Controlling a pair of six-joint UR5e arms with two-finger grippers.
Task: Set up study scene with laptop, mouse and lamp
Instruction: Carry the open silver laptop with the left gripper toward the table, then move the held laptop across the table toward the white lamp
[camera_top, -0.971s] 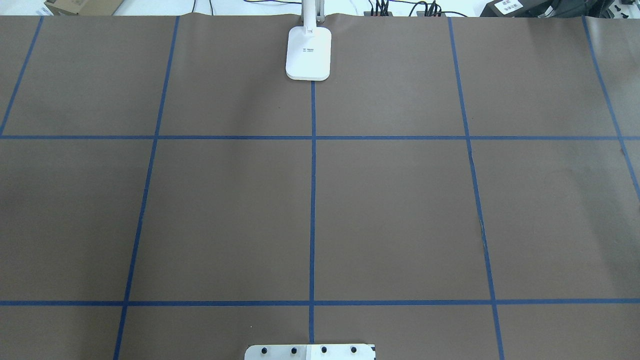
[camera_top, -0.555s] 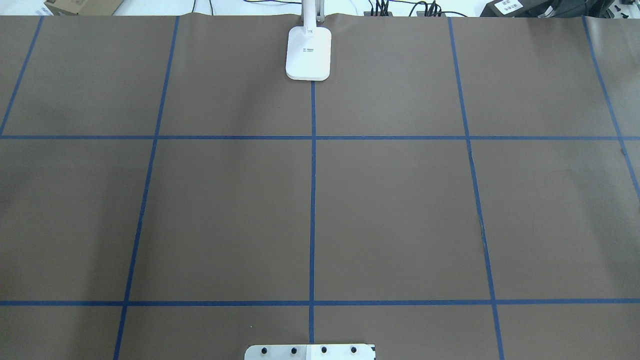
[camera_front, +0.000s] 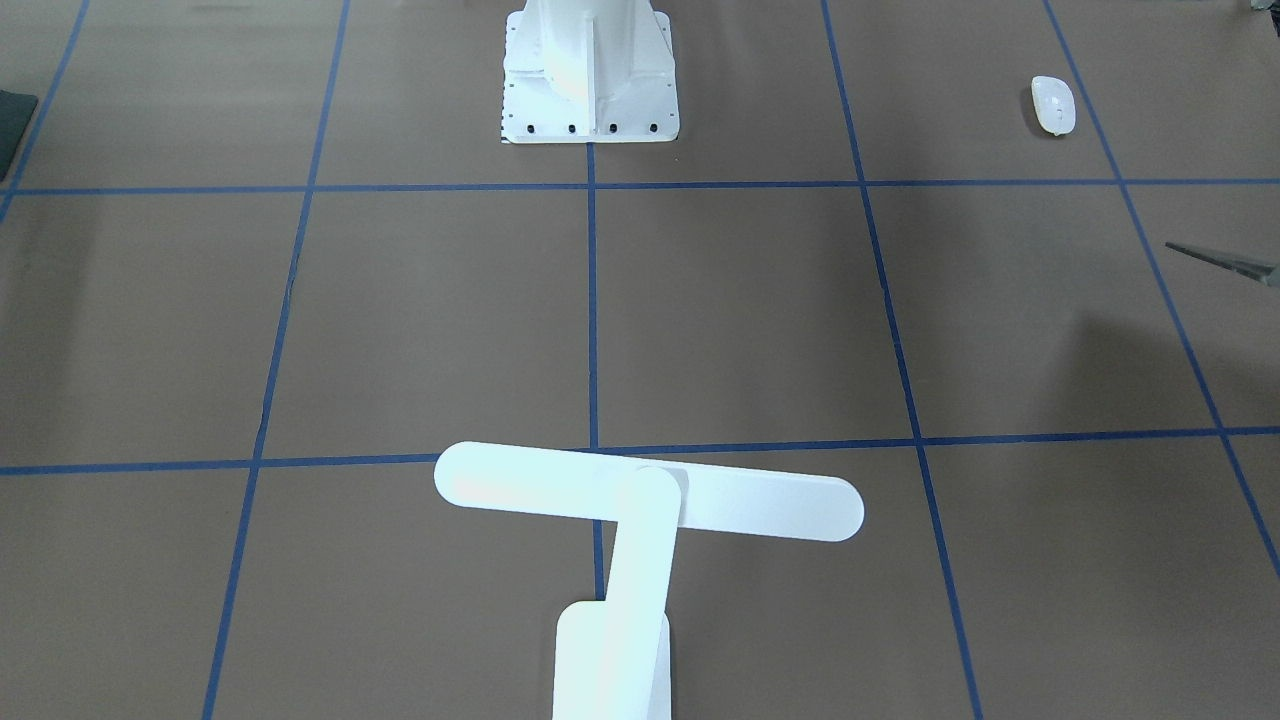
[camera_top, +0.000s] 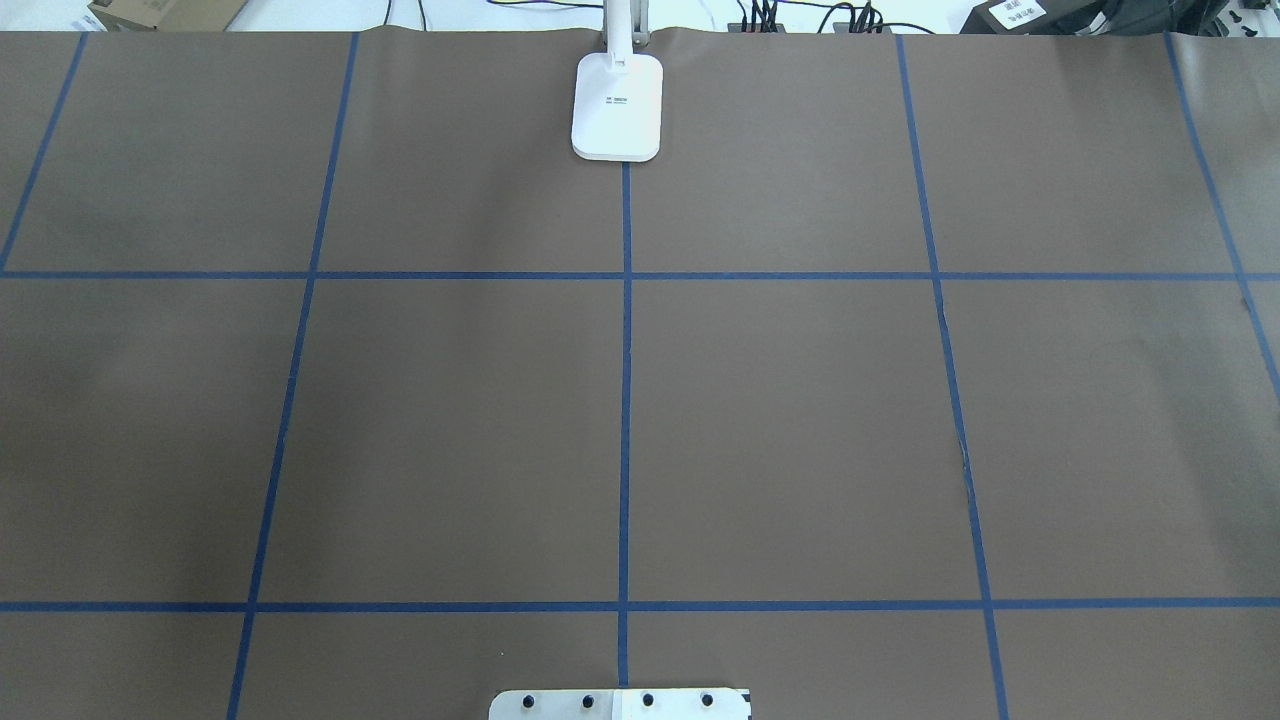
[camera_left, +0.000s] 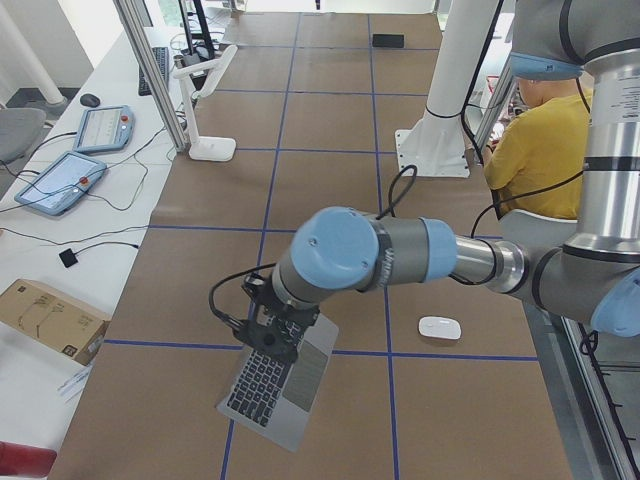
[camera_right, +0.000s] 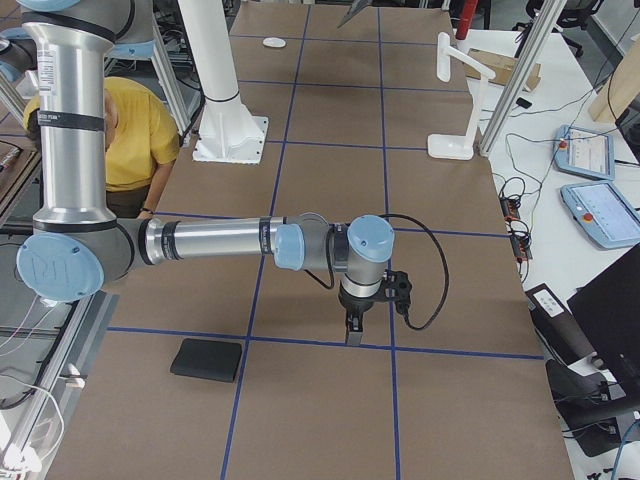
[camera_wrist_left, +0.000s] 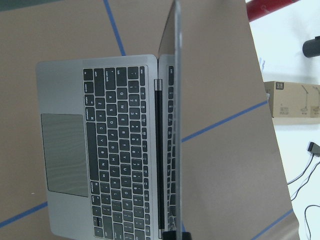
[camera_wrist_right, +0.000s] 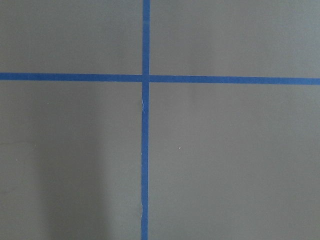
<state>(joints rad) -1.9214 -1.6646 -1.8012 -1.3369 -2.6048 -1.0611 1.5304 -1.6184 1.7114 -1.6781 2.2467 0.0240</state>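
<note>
- Nothing has shifted in the overhead view: the white T-shaped plastic desk lamp (camera_top: 617, 105) sits as before at the far edge of the table (camera_top: 800, 420).
- Slim grey metal laptop (camera_wrist_left: 100, 150) hangs open from the left gripper above the table's left end, lid upright. Small white oval mouse (camera_left: 439, 328) near it, apart.
- Left gripper (camera_left: 272, 345) is at the lid, right gripper (camera_right: 352, 338) over bare table. Opening of either: left nearly closed on the lid, right cannot tell.
- Risk: pushing the lid further could drag or tip the laptop's base.
</note>
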